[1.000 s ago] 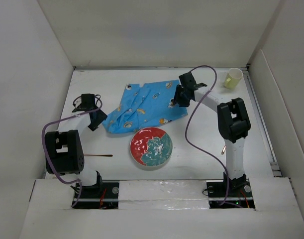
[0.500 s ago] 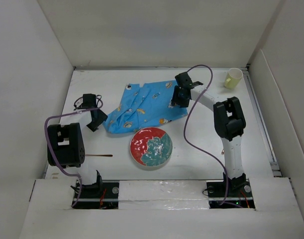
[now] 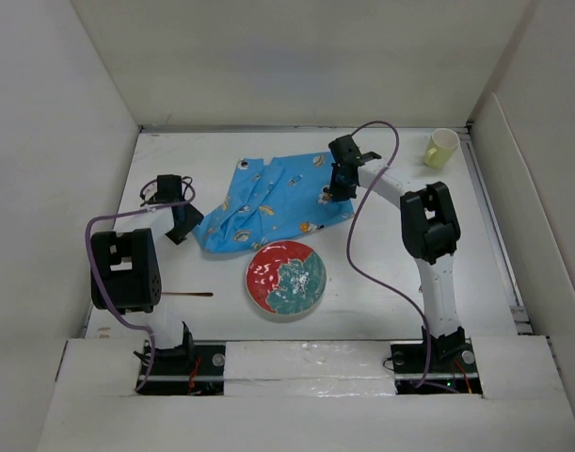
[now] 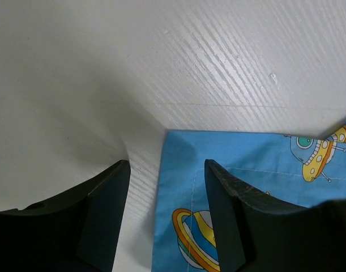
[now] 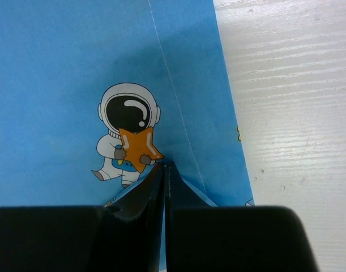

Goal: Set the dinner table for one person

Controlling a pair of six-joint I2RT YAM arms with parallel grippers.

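My right end effector (image 5: 164, 166) is down on the blue cloth (image 3: 268, 200), fingers pressed together and pinching a small fold of it right by its right-hand edge. In my right wrist view the fingertips meet just below a printed astronaut (image 5: 127, 133) hugging an orange star, and a little ridge of blue fabric stands up against the right finger. Bare white tabletop (image 3: 221, 273) shows just past that hem. Over on the other side, my left end effector (image 4: 167, 164) is spread wide and low at the cloth's left corner. One finger sits over plain tabletop and the other over the blue print, and the cloth's edge runs between them. I can't tell from here whether either finger touches the fabric. From above, the cloth lies rumpled in the middle of the tabletop, creased most toward its left side, with my two arms reaching in at opposite ends of it. Just in front of it, toward my bases, sits a round red and teal plate (image 3: 287, 279), close to the cloth's near edge. A pale yellow cup (image 3: 442, 148) stands upright in the far right corner, well apart from everything else. A thin brown stick (image 3: 185, 295) lies flat near my left arm.
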